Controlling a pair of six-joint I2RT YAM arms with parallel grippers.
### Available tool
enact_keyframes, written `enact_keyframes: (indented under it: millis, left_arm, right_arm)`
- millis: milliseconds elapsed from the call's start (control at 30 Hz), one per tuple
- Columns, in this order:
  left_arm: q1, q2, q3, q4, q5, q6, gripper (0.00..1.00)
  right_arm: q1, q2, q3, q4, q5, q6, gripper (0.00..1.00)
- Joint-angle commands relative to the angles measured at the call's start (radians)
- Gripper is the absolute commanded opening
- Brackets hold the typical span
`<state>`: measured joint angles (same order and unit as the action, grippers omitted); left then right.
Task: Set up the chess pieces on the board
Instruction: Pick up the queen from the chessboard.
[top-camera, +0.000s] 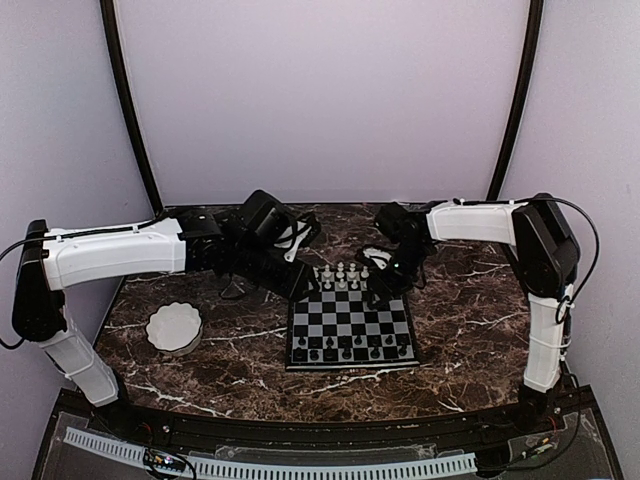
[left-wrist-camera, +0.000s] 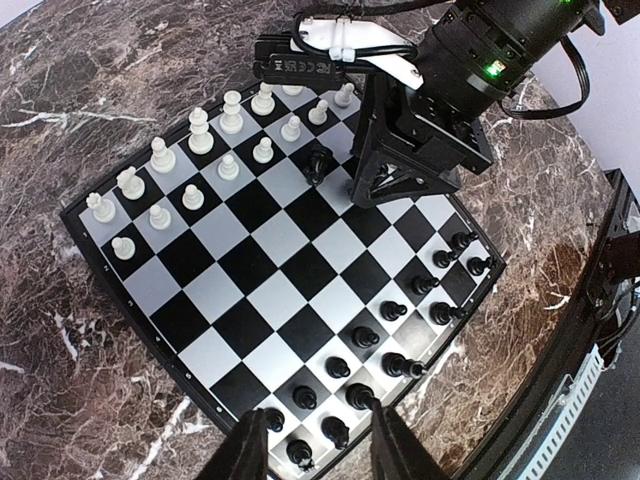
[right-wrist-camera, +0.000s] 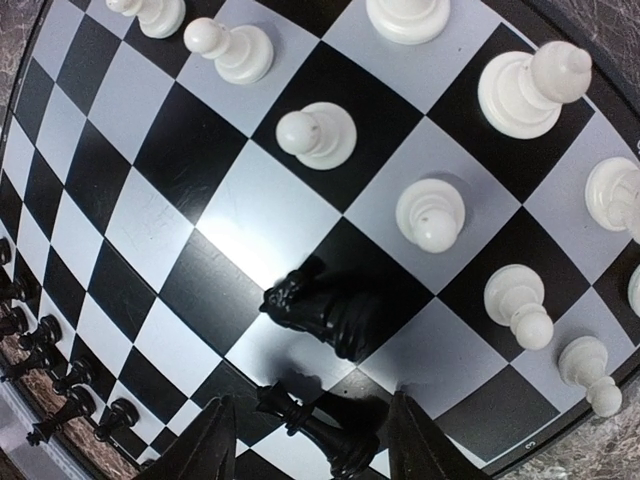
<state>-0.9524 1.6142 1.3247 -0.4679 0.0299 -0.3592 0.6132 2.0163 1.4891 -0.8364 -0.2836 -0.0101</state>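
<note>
Right gripper (right-wrist-camera: 312, 400), wide open, straddles a black piece (right-wrist-camera: 325, 430) lying on the board's (top-camera: 350, 322) far side; left gripper (left-wrist-camera: 320, 415) hangs half-open, empty, over its left edge

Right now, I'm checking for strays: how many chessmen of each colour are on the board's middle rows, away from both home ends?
White: 0
Black: 2, a black knight and a crowned black piece
Total: 2
</note>
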Motion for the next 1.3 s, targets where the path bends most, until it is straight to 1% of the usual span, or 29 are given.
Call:
enact_keyframes:
  millis: [0, 200, 500, 633, 833, 1133, 1267]
  left_arm:
    - [0.004, -0.038, -0.015, 0.006, 0.016, 0.0, 0.38]
    - [0.004, -0.046, -0.029, 0.014, 0.017, -0.007, 0.38]
    - [0.004, -0.043, -0.034, 0.021, 0.022, -0.013, 0.38]
    - [0.004, -0.048, -0.038, 0.024, 0.022, -0.015, 0.38]
    - [0.004, -0.042, -0.035, 0.025, 0.025, -0.014, 0.38]
    - [0.004, -0.039, -0.035, 0.025, 0.021, -0.012, 0.38]
    - [0.004, -0.035, -0.033, 0.025, 0.021, -0.011, 0.38]
  right_arm:
    - [0.004, -0.038, -0.019, 0.004, -0.02, 0.004, 0.52]
    - [0.024, -0.059, -0.041, 0.001, -0.015, 0.009, 0.49]
    - [0.063, -0.05, -0.029, -0.023, 0.018, 0.01, 0.43]
    - [0.093, -0.049, -0.033, -0.026, 0.051, 0.01, 0.41]
    - [0.125, -0.025, -0.023, -0.037, 0.109, 0.01, 0.34]
    - [0.175, -0.024, -0.033, -0.054, 0.192, 0.01, 0.33]
    - [0.194, -0.019, -0.038, -0.057, 0.222, 0.01, 0.3]
